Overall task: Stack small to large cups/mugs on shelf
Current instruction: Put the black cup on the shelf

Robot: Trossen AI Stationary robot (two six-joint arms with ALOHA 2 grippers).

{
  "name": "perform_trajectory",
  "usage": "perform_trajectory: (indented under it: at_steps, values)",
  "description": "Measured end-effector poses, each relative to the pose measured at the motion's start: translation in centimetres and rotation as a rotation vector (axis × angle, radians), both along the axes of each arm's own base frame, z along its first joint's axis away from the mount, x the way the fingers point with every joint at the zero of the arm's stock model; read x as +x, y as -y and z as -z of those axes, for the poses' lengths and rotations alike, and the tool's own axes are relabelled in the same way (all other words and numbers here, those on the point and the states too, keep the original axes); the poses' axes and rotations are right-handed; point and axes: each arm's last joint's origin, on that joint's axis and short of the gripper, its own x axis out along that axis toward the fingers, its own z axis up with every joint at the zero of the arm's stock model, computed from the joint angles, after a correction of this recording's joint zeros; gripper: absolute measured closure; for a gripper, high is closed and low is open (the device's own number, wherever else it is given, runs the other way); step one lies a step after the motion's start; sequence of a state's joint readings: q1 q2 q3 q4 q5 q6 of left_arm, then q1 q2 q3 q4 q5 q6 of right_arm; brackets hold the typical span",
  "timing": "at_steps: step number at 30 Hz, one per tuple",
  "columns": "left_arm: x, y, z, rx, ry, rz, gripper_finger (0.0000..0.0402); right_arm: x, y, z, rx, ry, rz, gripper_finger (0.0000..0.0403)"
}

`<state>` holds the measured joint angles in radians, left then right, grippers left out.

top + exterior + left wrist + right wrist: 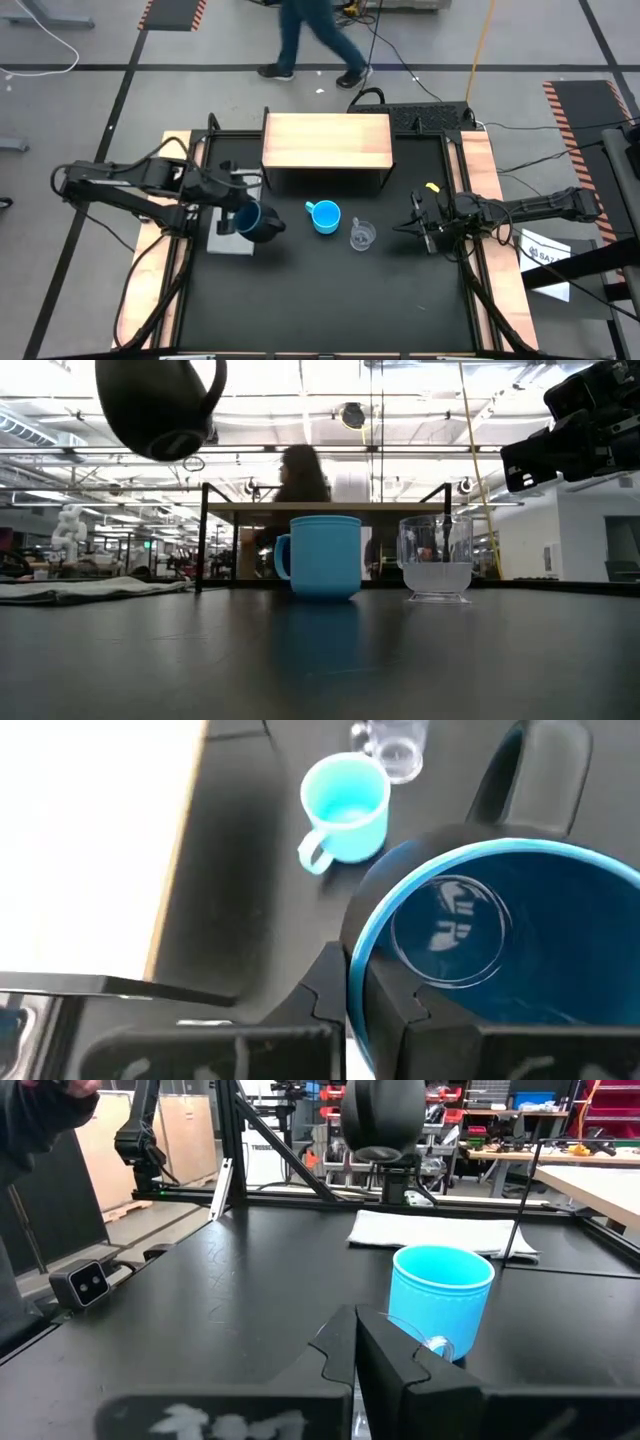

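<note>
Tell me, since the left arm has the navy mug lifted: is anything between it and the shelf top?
Nothing visible. The left gripper holds the navy mug in the air, beside the shelf, whose wooden top is bare. The light-blue cup and clear cup stand off to the side.

Dark navy mug [258, 221] with a blue inside, light-blue cup [325, 216], clear plastic cup [362, 235], pale wooden shelf [327, 141], black table [330, 290], grey cloth [228, 238].

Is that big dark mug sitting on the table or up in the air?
In the air: the left hand grips the dark mug by its rim, above the table.
</note>
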<state>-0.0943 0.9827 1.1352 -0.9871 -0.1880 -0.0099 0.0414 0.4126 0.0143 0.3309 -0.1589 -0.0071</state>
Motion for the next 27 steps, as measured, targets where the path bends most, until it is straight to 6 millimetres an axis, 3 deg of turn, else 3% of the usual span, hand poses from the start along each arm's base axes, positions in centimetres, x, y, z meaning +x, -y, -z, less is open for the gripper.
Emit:
perform_trajectory:
  at_steps: [16,27]
  values:
    - [-3.4,1.5,5.2,-0.084,0.321,-0.023,0.0389,0.0,0.0,0.1,0.007,-0.009,0.001,0.0403]
    - [-4.0,3.1,7.1,-0.067,0.517,-0.04,0.0389,0.0,0.0,0.1,0.021,-0.018,0.002,0.0403]
